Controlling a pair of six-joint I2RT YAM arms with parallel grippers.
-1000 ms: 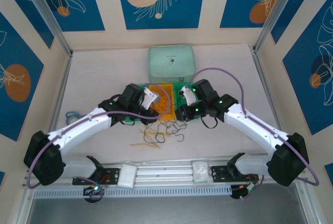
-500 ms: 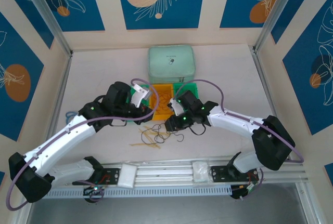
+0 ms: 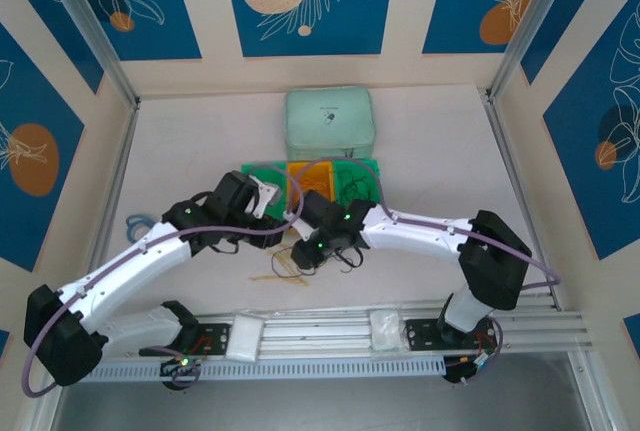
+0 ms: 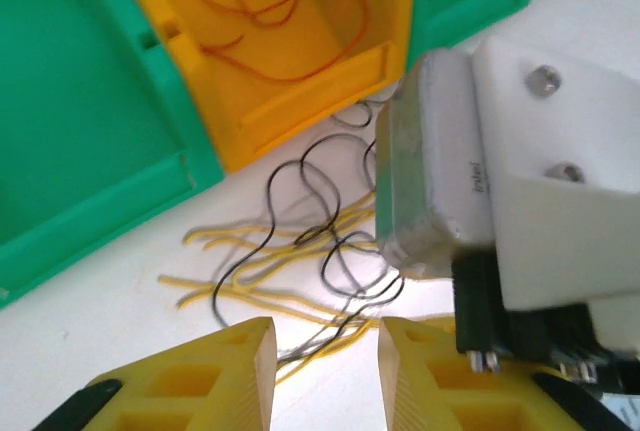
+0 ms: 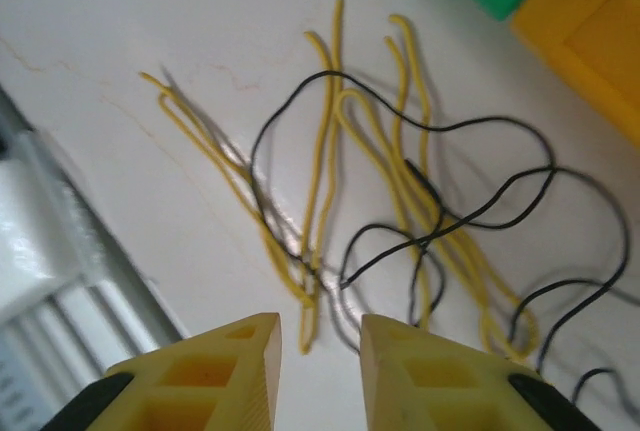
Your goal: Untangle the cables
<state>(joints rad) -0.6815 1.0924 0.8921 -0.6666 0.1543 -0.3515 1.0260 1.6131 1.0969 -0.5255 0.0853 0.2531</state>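
Note:
Pale yellow cables [image 5: 325, 151] and black cables [image 5: 470, 211] lie tangled on the white table, also seen as yellow cables [image 4: 260, 296] and black cables [image 4: 330, 251] from the left wrist. Orange-red cables [image 4: 285, 11] lie inside the orange bin [image 4: 300, 101]. My left gripper [image 4: 327, 371] hangs open just short of the pile, with nothing between its fingers. My right gripper [image 5: 320, 341] is open low over the pile, a yellow cable end lying between its tips, ungripped. From above, the left gripper [image 3: 283, 221] and right gripper [image 3: 303, 249] sit close together over the cables [image 3: 283, 267].
Green bins [image 3: 262, 171] flank the orange bin [image 3: 308, 175], with a pale green case [image 3: 329, 121] behind them. The right wrist's camera housing [image 4: 435, 171] is very near my left fingers. The metal rail [image 3: 320, 336] runs along the near edge.
My left gripper drew back from the orange bin and opened. The right arm swung left and down from the bins to over the cable pile.

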